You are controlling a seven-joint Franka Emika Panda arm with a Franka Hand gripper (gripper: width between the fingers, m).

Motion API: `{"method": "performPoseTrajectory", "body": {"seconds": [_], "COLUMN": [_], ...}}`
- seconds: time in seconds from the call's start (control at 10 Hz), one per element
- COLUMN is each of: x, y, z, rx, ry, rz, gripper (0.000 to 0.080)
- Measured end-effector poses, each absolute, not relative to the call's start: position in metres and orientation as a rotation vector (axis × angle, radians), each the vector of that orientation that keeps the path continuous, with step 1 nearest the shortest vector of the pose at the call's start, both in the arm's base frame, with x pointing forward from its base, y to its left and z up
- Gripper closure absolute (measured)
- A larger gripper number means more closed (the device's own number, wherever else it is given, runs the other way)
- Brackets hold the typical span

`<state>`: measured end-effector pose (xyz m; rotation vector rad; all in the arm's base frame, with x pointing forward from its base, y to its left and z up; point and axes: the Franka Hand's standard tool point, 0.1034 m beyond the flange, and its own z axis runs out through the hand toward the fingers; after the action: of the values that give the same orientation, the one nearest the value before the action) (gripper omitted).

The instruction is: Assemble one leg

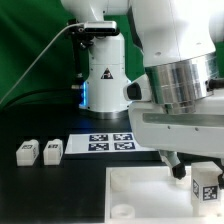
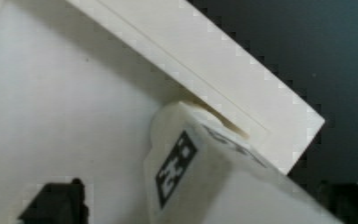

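arm is low over the tabletop tray (image 1: 140,190), parked at its corner on the exterior view's right. leg (image 1: 207,188) stands there, tag facing out, probably so it lines up with a corner socket. wrist view shows the leg (image 2: 202,160) tucked against the tray's raised rim (image 2: 211,70). gripper (image 1: 185,165) mostly hidden, can't tell if it's gripping the leg or let go. count: three legs visible, two spares (image 1: 27,152) (image 1: 52,150) close together; one marker board (image 1: 110,142).
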<state>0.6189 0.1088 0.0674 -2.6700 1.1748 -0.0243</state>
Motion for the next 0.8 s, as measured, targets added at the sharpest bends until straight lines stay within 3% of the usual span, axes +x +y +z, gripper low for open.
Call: {"method": "performPoseTrajectory", "body": {"seconds": [0.3, 0.5, 0.8], "x": [0.623, 0.623, 0.623], "y": [0.116, 0.116, 0.115], "z": [0.078, 0.074, 0.072], "rx": [-2.971, -3.041, -3.04], "ry": [0.47, -0.07, -0.02], "rz": [0.0, 0.022, 0.026], "gripper": [0.0151, 0.0151, 0.0173]}}
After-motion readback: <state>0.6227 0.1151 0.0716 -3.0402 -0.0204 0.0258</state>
